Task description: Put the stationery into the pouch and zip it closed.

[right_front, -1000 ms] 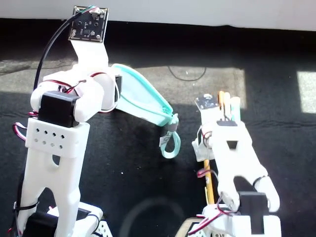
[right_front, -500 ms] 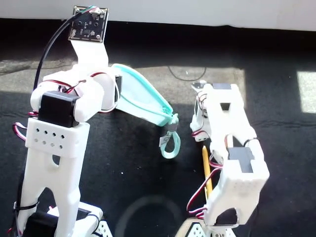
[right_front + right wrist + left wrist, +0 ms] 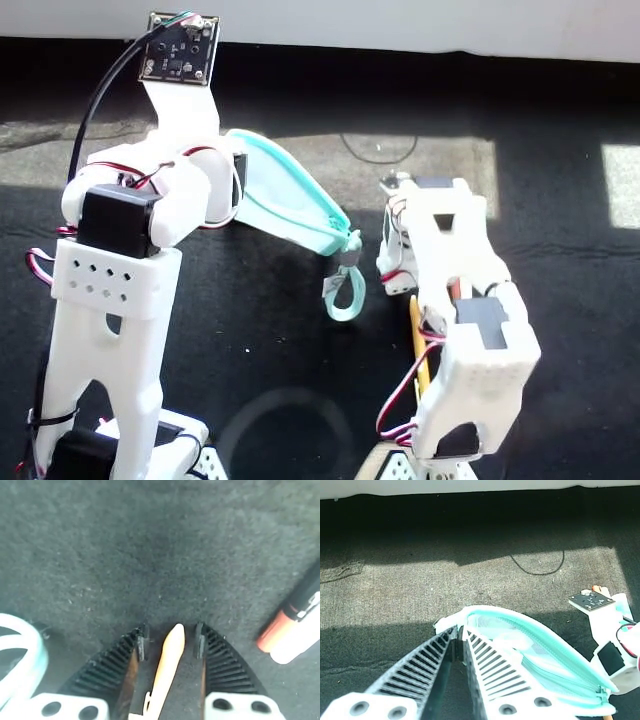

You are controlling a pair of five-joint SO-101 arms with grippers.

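Fabric of the pouch (image 3: 290, 205) looked soft and floppy, its rim pinched in the closed left claw (image 3: 459, 632). The right claw (image 3: 171, 632) stood parted astride a light, slick pen (image 3: 165, 665) on the table (image 3: 150, 540); mid-barrel seemed the best hold.

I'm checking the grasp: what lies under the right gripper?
A pale orange pen lies on the dark mat between the open fingers of the right gripper; its rear end is hidden beneath the gripper's body.
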